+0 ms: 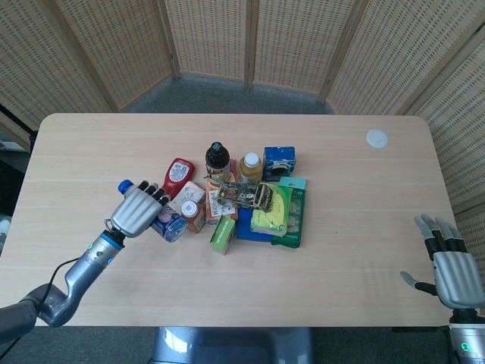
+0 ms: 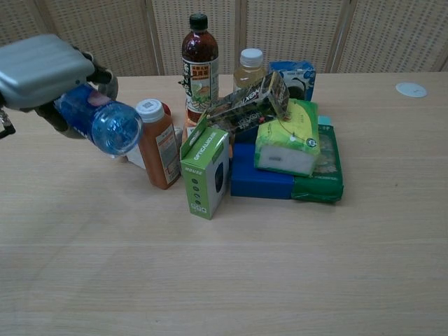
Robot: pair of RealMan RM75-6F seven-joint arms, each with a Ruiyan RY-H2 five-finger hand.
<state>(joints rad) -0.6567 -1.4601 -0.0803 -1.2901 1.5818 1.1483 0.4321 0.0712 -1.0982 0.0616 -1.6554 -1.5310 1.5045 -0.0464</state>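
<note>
My left hand (image 1: 135,211) (image 2: 43,67) grips a small blue plastic bottle (image 1: 163,225) (image 2: 99,123) and holds it lying sideways in the air, above the table and just left of the pile. Its blue cap (image 1: 123,185) sticks out past the hand in the head view. An orange bottle with a white cap (image 2: 157,143) stands right beside the lifted bottle. My right hand (image 1: 453,270) hangs open off the table's near right corner, holding nothing; only the head view has it.
A pile fills the table's middle: a red ketchup bottle (image 1: 177,175), a dark tea bottle (image 2: 199,65), a yellow juice bottle (image 2: 249,66), a green mouse box (image 2: 206,170), a blue box (image 2: 295,76), green and blue packs (image 2: 318,168). A white disc (image 1: 377,138) lies far right.
</note>
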